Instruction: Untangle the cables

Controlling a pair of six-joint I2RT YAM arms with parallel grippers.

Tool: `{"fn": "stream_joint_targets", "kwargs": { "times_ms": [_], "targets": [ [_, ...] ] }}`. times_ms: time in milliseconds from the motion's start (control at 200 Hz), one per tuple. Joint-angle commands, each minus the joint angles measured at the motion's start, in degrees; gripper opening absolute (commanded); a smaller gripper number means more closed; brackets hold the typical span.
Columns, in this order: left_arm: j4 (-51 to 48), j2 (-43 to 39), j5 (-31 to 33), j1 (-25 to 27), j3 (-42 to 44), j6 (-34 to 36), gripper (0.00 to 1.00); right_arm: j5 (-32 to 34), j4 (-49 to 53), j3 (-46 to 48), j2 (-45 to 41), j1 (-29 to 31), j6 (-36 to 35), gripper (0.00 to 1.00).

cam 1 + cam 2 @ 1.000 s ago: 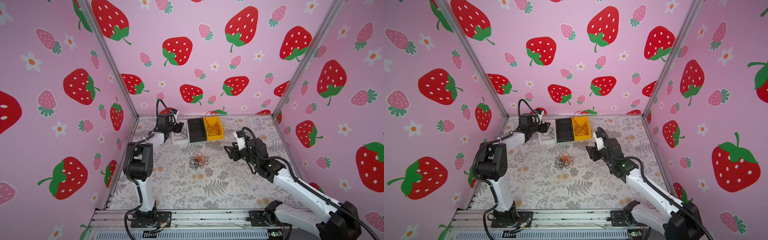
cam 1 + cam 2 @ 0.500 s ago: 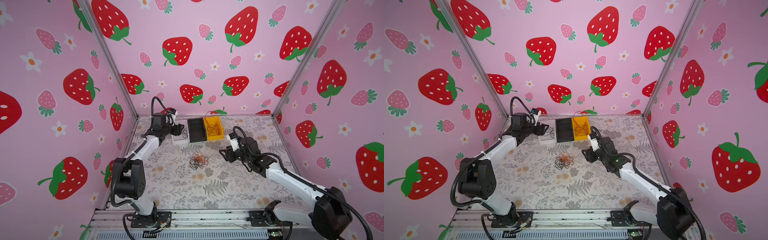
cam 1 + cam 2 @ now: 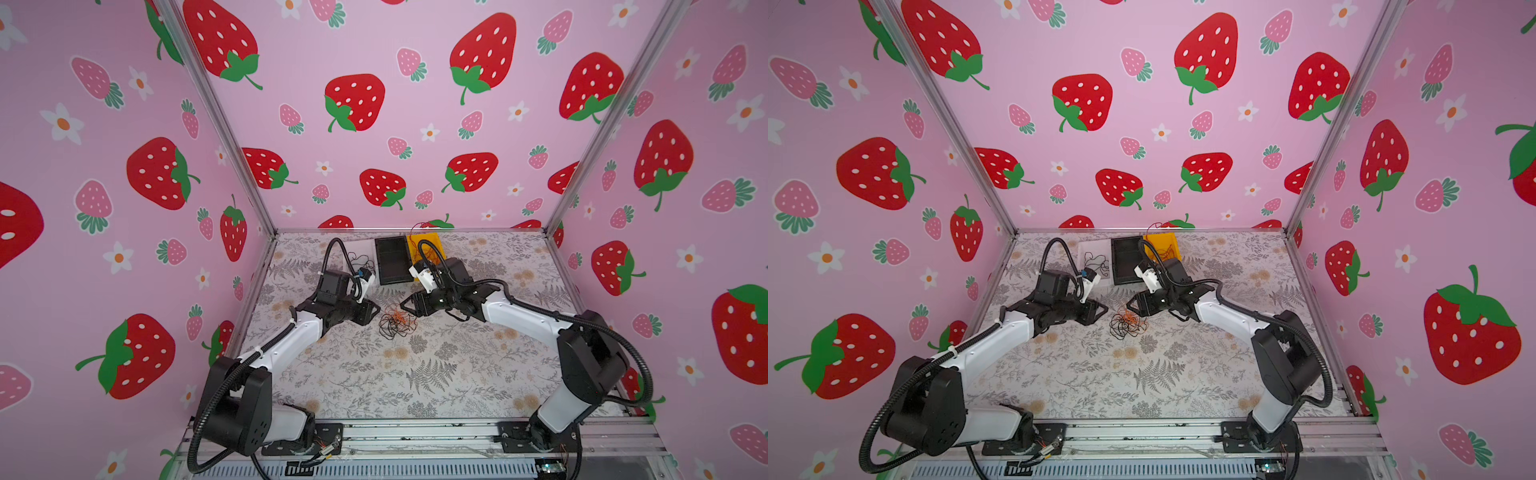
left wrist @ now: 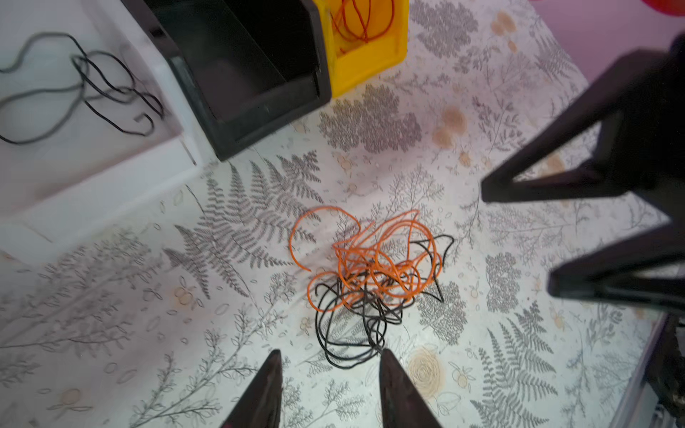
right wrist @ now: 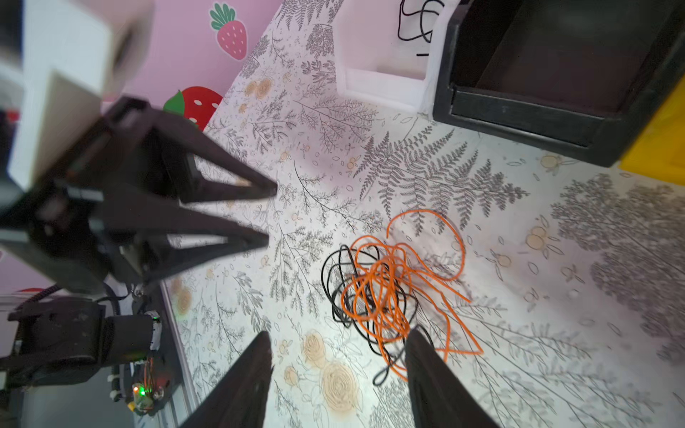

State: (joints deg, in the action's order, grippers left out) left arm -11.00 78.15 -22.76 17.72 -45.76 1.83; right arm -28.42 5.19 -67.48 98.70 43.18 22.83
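Both arms are stretching low and inward over the fern-printed cloth. The left gripper is hovering at ten o'clock of the cables, the right gripper at one o'clock, each with jaws apart and empty. A second ago the left was back at the white tray. The cables, thin orange and black wire loops, are lying mid-table, six o'clock from the black bin.
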Motion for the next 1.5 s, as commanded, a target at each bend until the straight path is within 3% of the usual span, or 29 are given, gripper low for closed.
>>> {"fn": "stream_joint_targets", "kwargs": {
  "times_ms": [0,85,260,400,525,790,1135,1496],
  "targets": [
    [3.9,-0.1,0.5,0.2,1.7,-0.3,0.44,-3.7,5.4,-4.2,4.9,0.3,1.8,0.57],
    [3.1,1.5,-0.4,0.2,0.2,1.0,0.43,-3.9,7.4,-7.0,8.2,0.5,1.3,0.52],
    [1.5,4.6,-0.2,0.2,-2.6,2.4,0.44,-4.9,10.3,-10.0,12.0,0.7,0.6,0.32],
    [-0.3,5.6,-1.5,0.2,-3.9,5.3,0.46,-3.4,9.9,-9.3,10.0,0.7,0.6,0.11],
    [1.7,4.7,-2.3,0.3,-3.1,10.9,0.48,-1.8,9.0,-7.2,5.9,0.7,1.1,0.02],
    [3.7,6.6,-9.3,0.5,-4.4,23.9,0.49,-1.3,10.8,-3.7,0.3,0.5,0.5,0.0],
    [-1.1,14.6,-8.7,2.8,-11.8,30.6,0.46,-0.2,11.9,-3.2,-4.4,-0.3,-0.1,0.0],
    [-10.9,18.3,-15.1,2.7,-17.8,37.4,0.48,0.9,12.5,-2.6,-4.3,-1.3,-0.8,0.0]
  ]
}}
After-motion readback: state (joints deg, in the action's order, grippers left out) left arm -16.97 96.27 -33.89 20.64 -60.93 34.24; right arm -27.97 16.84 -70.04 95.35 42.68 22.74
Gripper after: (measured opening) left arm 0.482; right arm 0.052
